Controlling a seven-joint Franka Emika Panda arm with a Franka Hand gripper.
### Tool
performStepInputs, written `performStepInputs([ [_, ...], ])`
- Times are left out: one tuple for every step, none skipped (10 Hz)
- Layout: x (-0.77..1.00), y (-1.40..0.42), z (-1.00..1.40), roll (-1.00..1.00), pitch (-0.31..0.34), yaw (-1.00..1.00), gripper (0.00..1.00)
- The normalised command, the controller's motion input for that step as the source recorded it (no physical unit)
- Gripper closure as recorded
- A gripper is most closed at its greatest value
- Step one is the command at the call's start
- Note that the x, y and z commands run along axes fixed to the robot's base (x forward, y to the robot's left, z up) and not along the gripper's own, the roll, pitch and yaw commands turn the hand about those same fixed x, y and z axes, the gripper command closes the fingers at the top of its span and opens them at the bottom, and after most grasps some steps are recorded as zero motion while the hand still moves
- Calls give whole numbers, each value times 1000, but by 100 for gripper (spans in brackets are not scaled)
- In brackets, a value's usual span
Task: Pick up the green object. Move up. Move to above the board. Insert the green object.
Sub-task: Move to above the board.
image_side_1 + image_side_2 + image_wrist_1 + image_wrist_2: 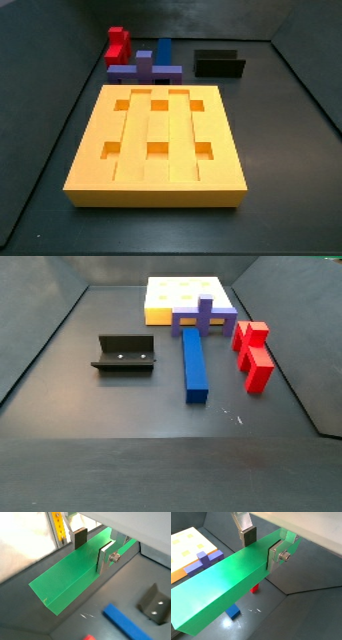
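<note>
Your pincer [264,546] shows only in the two wrist views, where its flat silver plates with dark pads are clamped on either side of the green object [228,582]; neither side view catches the pincer or the arm at all. You can see the green object as a long, smooth plastic bar running out from between the fingers, held clear of the tabletop [298,617], with its gripped end hidden behind the plates, so any stepped end is not something you can make out. In both wrist views a pale housing cuts off the upper corner.

Below the bar in a wrist view you get a slice of the blue block [130,624] and the dark L-shaped fixture [155,604], both cropped by the frame. A tiny red scrap at the edge is too small to identify.

In a side view the board [158,140] lies flat, a yellow-orange slab with two rows of three square holes and lengthwise grooves. Behind it stand the red block [118,45] and a purple piece [144,68]. The red block's far side is hidden.
</note>
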Motion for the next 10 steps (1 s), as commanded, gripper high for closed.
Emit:
performStepInputs([
  [209,-1400,126,-6,27,1000,100],
  [197,-1400,127,-1,22,1000,100],
  [195,-1400,127,-6,19,1000,100],
  [199,-1400,130,-3,22,1000,100],
  [201,-1400,133,1,25,1000,100],
  [204,-1400,145,2,29,1000,100],
  [208,-1400,148,4,33,1000,100],
  [222,-1400,149,6,44,1000,100],
  [242,-1400,153,6,53,1000,100],
  [266,-1400,153,12,69,1000,100],
])
